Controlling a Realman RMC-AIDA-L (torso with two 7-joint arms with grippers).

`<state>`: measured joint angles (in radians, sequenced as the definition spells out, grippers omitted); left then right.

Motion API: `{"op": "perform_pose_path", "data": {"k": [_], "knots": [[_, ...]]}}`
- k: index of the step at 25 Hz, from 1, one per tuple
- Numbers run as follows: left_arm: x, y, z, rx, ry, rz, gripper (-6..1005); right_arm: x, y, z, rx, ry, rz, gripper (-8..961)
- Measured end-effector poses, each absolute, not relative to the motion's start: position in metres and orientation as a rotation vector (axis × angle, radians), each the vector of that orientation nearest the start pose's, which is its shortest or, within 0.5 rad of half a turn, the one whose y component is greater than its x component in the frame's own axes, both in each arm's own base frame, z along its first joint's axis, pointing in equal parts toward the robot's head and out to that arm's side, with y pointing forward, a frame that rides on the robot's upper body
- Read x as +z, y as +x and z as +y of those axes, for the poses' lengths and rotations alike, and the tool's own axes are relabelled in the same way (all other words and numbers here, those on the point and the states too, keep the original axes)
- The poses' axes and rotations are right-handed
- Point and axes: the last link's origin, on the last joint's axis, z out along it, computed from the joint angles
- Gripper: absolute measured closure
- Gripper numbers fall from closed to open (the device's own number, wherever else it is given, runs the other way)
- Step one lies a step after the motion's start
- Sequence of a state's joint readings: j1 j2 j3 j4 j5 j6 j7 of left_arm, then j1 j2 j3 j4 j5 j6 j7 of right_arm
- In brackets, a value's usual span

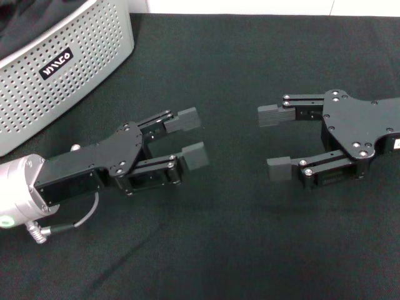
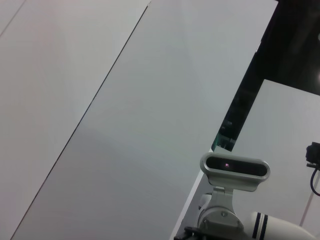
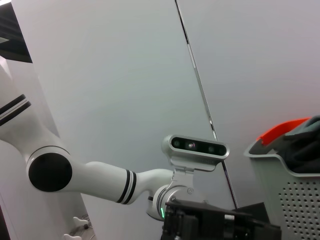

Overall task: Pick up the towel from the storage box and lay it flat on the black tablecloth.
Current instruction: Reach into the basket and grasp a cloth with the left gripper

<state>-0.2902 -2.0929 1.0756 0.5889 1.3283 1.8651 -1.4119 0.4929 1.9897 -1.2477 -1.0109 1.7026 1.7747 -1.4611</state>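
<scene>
Covered edge to edge by the black tablecloth [image 1: 237, 250] — plain, matte, faintly creased, running from the near edge to the far one, where a pale strip [image 1: 262, 6] shows beyond it. Resting directly on the cloth at the far left: the storage box [image 1: 69, 69], light grey plastic, rows of small round holes, a black label with white letters on the side facing right and near. Standing at an angle to the cloth's far edge — only its near right corner in sight.
</scene>
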Motion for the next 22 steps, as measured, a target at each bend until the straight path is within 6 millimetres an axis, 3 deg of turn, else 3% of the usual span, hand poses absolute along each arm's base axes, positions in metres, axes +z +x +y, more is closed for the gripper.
{"op": "perform_pose_path", "data": {"k": [13,22], "knots": [[0.005,-0.232,0.253,-1.574,-2.593,-0.685,119,0.031,0.149,0.306,1.074,-3.083,0.281,95],[0.036,-0.243,0.266,-1.624,-2.326,-0.575,120,0.049,0.160,0.323,1.157,-2.879,0.323,95]]}}
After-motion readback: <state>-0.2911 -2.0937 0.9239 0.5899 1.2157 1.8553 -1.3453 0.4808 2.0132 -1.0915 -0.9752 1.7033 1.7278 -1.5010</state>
